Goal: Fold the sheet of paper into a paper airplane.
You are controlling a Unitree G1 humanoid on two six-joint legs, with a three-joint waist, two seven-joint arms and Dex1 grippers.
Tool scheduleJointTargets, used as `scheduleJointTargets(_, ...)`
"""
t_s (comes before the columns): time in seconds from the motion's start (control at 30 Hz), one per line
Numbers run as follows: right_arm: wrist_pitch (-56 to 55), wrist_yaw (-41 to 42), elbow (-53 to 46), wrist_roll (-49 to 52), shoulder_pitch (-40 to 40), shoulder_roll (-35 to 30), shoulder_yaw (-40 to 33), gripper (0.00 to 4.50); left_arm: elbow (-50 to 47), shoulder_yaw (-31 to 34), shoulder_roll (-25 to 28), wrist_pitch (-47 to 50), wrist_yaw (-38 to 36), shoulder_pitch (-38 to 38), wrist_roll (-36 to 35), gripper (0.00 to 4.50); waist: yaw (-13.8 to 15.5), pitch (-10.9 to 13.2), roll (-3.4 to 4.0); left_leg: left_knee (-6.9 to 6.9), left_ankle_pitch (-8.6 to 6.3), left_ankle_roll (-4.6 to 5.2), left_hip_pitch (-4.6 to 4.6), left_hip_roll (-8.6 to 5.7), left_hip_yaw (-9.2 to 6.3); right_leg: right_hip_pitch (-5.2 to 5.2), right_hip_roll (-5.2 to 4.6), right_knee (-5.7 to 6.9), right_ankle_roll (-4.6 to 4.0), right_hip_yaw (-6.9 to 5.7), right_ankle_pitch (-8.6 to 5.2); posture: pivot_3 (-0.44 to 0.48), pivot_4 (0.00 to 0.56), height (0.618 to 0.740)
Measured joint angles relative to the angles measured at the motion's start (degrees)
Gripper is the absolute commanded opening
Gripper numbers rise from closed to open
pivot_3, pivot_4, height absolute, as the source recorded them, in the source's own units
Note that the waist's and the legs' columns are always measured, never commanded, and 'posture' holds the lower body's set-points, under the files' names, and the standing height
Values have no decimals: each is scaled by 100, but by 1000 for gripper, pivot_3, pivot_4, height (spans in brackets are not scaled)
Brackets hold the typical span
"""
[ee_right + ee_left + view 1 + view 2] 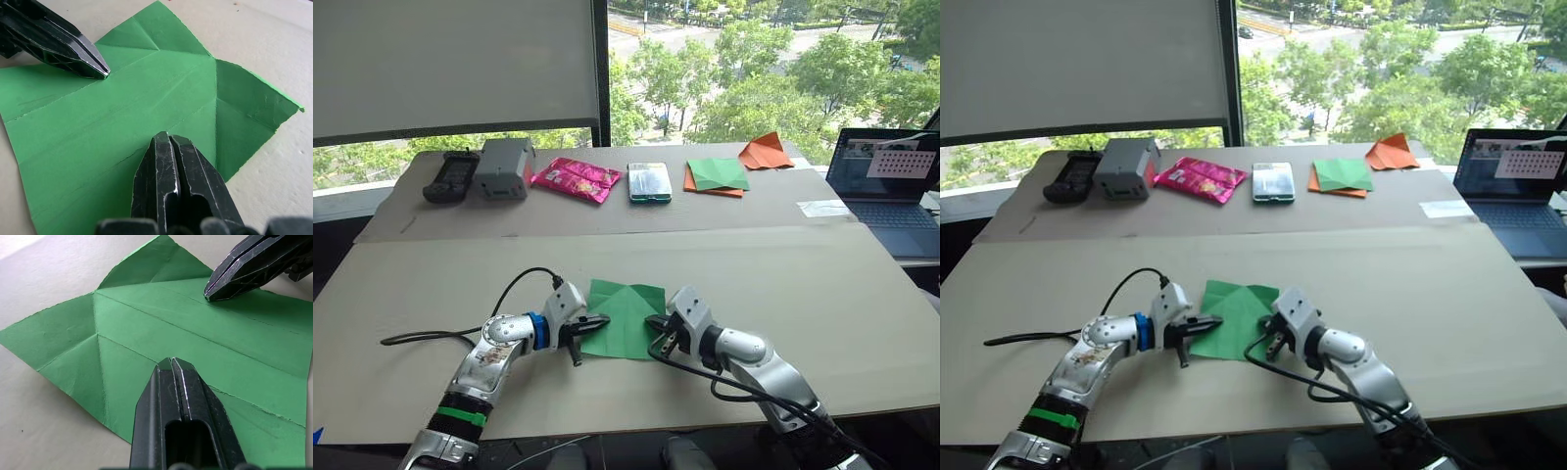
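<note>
We take the thin bright green sheet of paper [625, 315] as our landmark: it lies flat on the pale cardboard worktop [803, 284], with both far corners creased but lying open. Our left gripper [597, 322] presses its tip on the sheet's left edge, fingers closed together and holding nothing. Our right gripper [655, 321] does the same at the right edge, also closed and empty. We judge that the corner folds are still to be done and that the next step is to fold the corners in along their creases; this asks one tip to pin the sheet while the other lifts a corner. We see no containers near the sheet.
</note>
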Motion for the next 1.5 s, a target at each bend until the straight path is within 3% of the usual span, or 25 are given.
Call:
scheduleJointTargets(0.27, 80, -145, -205, -41, 169, 21, -28, 40, -217, -4, -3, 83, 202, 159, 21, 0, 4, -6, -1, 0, 0, 0, 0, 0, 0, -1, 0, 0, -1, 0, -1, 0, 150, 740)
scheduleJointTargets(0.53, 453, -638, -390, 271, 274, 619, -749, 2577, -342, -68, -3, 73, 245, 227, 53, 0, 13, -6, 0, 0, 0, 0, -7, 0, 0, -6, -1, 0, -1, 0, -1, 0, 150, 740)
scheduleJointTargets(0.77, 1070, -923, -452, 572, 159, 793, -1374, 2577, -362, -113, -3, 64, 250, 225, 56, 0, 0, -6, 3, -1, 0, 0, -6, 0, 1, -8, -1, 2, -2, 1, -1, 0, 150, 740)
scheduleJointTargets(1.1, 1139, -881, -40, 705, -126, 1098, -1380, 2577, -367, -111, -1, 65, 261, 227, 56, 0, -13, -6, 5, -1, 0, 0, -7, 0, 1, -8, 0, 4, -1, 1, 0, 0, 150, 740)
scheduleJointTargets(1.37, 901, -871, 443, 653, -312, 1184, -1266, 30, -424, -112, 10, 90, 304, 259, 52, 0, -22, -6, 6, -2, 0, 0, -7, 0, 2, -10, 0, 10, -1, 1, 0, 0, 150, 740)
scheduleJointTargets(1.5, 799, -816, 466, 653, -395, 1180, -1252, 30, -434, -111, 14, 101, 309, 265, 51, 0, -22, -6, 6, -1, 0, 0, -6, 0, 1, -11, 1, 17, -2, 1, -1, 0, 150, 740)
